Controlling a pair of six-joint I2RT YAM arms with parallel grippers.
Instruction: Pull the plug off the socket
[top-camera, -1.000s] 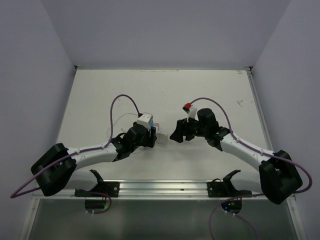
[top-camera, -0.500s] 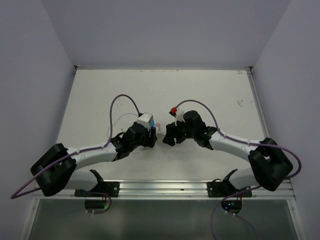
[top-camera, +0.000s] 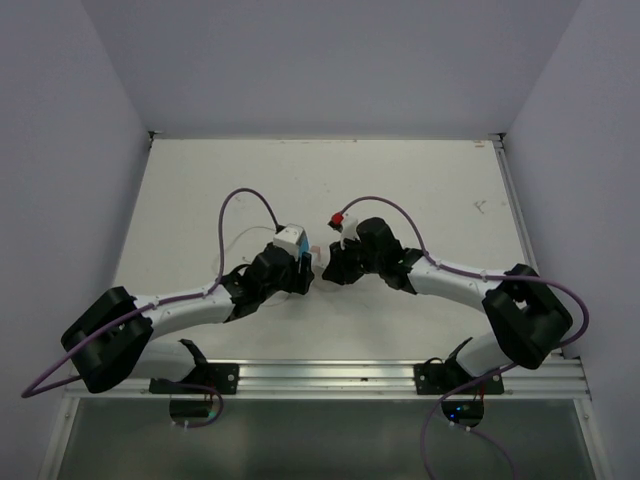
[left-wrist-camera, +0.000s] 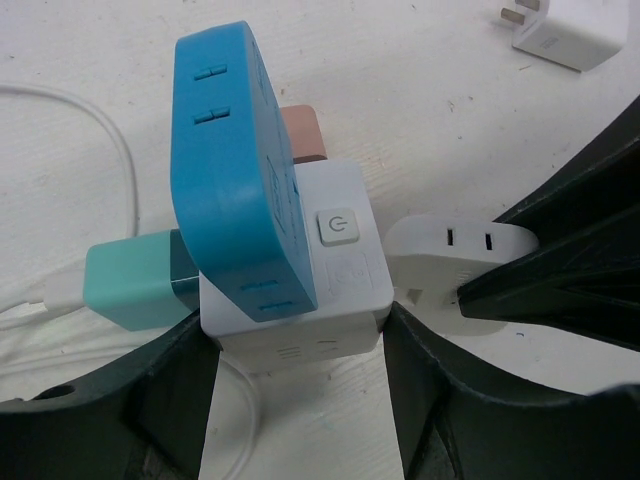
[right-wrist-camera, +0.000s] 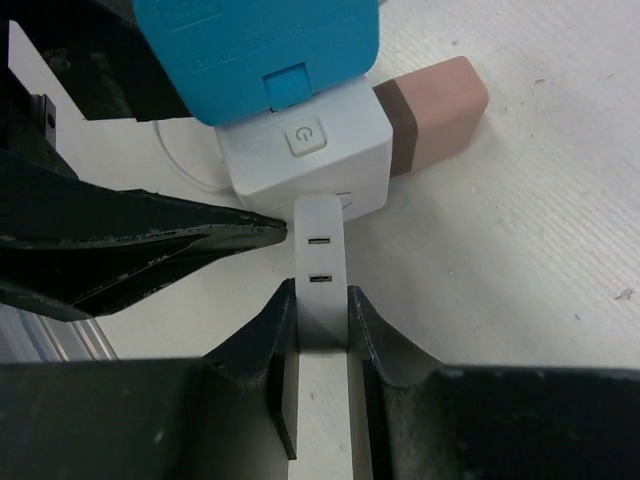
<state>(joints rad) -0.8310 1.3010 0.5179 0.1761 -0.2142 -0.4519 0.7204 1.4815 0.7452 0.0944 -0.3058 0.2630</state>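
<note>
The socket (left-wrist-camera: 335, 275), a white cube with a power button, is held up off the table, and my left gripper (left-wrist-camera: 300, 370) is shut on its lower sides. A blue plug (left-wrist-camera: 235, 150) sticks out of its top, a teal plug (left-wrist-camera: 135, 280) out of its left, a pink plug (left-wrist-camera: 302, 135) out of its far face. A flat white plug (right-wrist-camera: 322, 260) sits against the socket (right-wrist-camera: 310, 150) on its near side in the right wrist view. My right gripper (right-wrist-camera: 322, 305) is shut on that white plug, one finger on each flat face. From above, both grippers (top-camera: 312, 270) meet mid-table.
A second white square plug (left-wrist-camera: 575, 30) lies loose on the table beyond the socket. A thin white cable (left-wrist-camera: 110, 150) loops on the table to the socket's left. Purple arm cables (top-camera: 245, 195) arch above both wrists.
My right arm has swung left up to the socket and its jaws have closed on the flat white plug. The left gripper and the socket have stayed put.
</note>
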